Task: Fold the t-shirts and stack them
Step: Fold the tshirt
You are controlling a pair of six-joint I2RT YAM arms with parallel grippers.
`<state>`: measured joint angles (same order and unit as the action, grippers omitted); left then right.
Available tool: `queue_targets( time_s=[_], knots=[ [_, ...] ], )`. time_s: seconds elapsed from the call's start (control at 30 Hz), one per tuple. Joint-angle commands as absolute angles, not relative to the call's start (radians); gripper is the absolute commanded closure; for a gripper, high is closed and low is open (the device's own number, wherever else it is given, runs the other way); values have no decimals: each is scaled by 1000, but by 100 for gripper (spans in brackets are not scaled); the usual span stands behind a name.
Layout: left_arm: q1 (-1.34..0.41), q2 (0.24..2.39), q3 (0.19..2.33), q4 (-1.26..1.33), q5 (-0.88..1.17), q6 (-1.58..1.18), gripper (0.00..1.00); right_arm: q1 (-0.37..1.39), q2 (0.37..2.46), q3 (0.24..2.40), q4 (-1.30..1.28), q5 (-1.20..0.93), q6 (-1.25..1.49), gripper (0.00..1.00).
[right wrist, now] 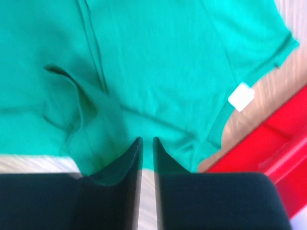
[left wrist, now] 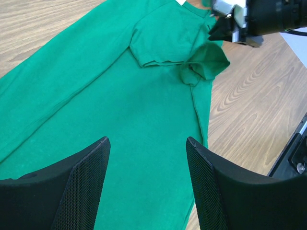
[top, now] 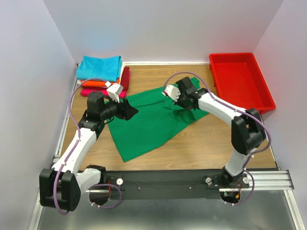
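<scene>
Folded shirts (top: 101,75) sit stacked beyond the green shirt (top: 148,122), itself hardly folded. Left jaws open above it; right jaws nearly closed at its sleeve (left wrist: 207,62).

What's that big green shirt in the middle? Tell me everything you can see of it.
The green t-shirt looks like soft cotton, short-sleeved, with a small white label at the neck. It lies spread at a slant on the wooden table, one sleeve folded inward, the other bunched up. The right gripper is above its fabric near the neck end, jaws almost closed.
</scene>
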<state>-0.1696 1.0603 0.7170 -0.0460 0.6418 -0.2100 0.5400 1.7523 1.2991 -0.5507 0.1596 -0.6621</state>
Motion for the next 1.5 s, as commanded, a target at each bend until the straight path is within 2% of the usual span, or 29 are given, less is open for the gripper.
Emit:
queue_targets(
  time_s=[0.0, 0.03, 0.13, 0.3, 0.4, 0.5, 0.63, 0.73, 0.9, 1.07, 1.27, 1.47],
  knots=[
    [-169, 1052, 703, -29, 666, -212, 28, 594, 1856, 1402, -572, 207, -697, 56],
    [-169, 1052, 703, -29, 666, -212, 28, 597, 1870, 1419, -572, 209, -687, 47],
    [-167, 1048, 701, -29, 663, -213, 28, 600, 1873, 1448, -581, 198, -654, 34],
    [-169, 1043, 700, -28, 664, -215, 28, 591, 1752, 1387, -629, 141, -676, 33],
    [-167, 1042, 703, -28, 667, -213, 28, 577, 1599, 1237, -687, 26, -744, 34],
    [-167, 1040, 701, -26, 670, -213, 28, 555, 1513, 1125, -736, 6, -842, 33],
    [-169, 1046, 703, -25, 680, -212, 28, 508, 1370, 951, -758, -96, -1032, 24],
    [-169, 1049, 703, -25, 684, -213, 28, 453, 1307, 870, -750, -164, -1204, 21],
    [-167, 1049, 700, -25, 683, -213, 28, 344, 1347, 847, -677, -283, -1390, 21],
    [-169, 1046, 698, -23, 678, -218, 28, 330, 1434, 851, -592, -342, -1433, 21],
    [-169, 1046, 698, -23, 678, -218, 28, 328, 1523, 882, -557, -390, -1387, 27],
    [-167, 1048, 698, -21, 684, -216, 28, 330, 1572, 899, -515, -388, -1344, 37]
  ],
)
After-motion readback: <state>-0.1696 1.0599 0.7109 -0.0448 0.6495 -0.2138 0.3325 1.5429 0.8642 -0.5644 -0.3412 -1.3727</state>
